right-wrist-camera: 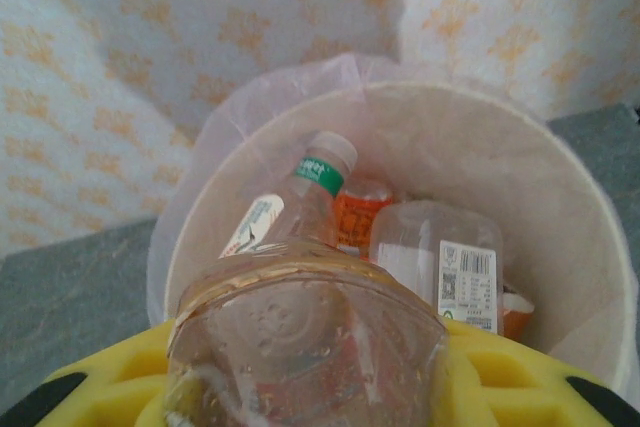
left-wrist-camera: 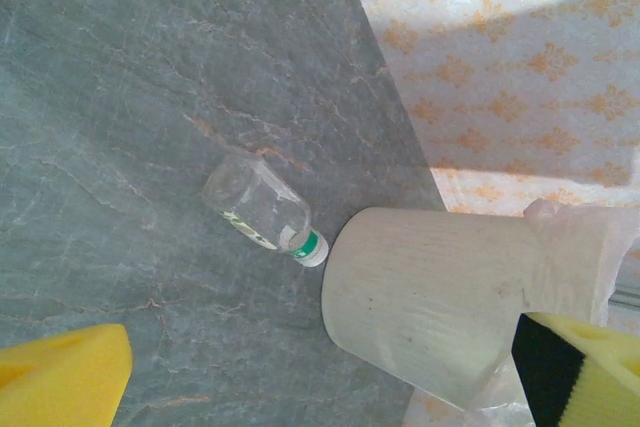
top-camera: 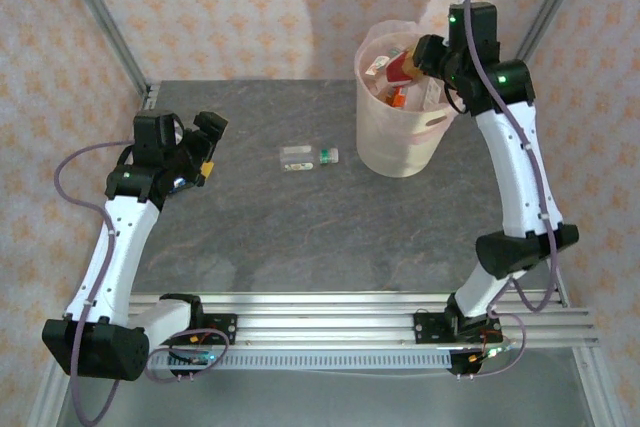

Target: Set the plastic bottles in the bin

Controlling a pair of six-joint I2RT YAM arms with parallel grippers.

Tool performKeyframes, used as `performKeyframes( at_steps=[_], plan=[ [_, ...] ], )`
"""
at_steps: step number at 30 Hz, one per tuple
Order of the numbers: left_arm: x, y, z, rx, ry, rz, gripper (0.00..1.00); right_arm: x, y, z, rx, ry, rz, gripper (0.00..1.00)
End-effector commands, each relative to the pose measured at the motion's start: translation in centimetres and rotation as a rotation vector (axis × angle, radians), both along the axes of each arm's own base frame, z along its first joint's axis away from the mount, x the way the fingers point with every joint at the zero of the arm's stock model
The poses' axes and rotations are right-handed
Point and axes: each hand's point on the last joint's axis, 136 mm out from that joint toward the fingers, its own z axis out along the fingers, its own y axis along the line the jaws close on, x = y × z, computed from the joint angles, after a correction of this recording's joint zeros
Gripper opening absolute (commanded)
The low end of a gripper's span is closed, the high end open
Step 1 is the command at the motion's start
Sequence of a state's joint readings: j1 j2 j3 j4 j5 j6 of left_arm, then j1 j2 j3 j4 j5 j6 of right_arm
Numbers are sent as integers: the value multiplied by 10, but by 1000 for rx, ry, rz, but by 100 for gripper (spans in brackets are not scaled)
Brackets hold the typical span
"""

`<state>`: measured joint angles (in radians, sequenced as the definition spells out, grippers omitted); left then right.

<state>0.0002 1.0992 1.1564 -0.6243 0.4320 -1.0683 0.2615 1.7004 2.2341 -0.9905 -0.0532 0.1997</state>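
The cream-white bin (top-camera: 400, 142), lined with a pinkish bag, stands at the back right and holds several plastic bottles (right-wrist-camera: 440, 257). My right gripper (top-camera: 424, 59) hangs over its mouth, shut on a clear bottle with a red label (right-wrist-camera: 310, 337), base toward the camera, between the yellow pads (right-wrist-camera: 500, 377). One clear bottle with a green neck band (top-camera: 308, 157) lies on its side on the table just left of the bin. In the left wrist view that bottle (left-wrist-camera: 258, 209) lies beside the bin wall (left-wrist-camera: 430, 292). My left gripper (top-camera: 205, 147) is open and empty, well left of that bottle.
The grey stone-patterned table (top-camera: 250, 227) is enclosed by patterned walls and metal frame posts (top-camera: 100, 17). The aluminium rail (top-camera: 330, 322) carrying the arm bases runs along the near edge.
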Motion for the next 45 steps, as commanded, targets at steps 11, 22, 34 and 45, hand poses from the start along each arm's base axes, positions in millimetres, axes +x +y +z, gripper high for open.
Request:
performKeyframes(
  at_steps=[11,22,34,45],
  plan=[
    [-5,4,-8,44,23,-5,99,42,2,-56,21,213,59,56],
    [0,4,-15,43,44,-5,99,73,-36,-46,-85,110,-125,90],
    [2,5,-26,44,67,2,99,87,-49,-50,-70,103,-115,80],
    [1,5,-25,58,60,-9,100,38,-51,19,-54,-23,-88,85]
  ],
)
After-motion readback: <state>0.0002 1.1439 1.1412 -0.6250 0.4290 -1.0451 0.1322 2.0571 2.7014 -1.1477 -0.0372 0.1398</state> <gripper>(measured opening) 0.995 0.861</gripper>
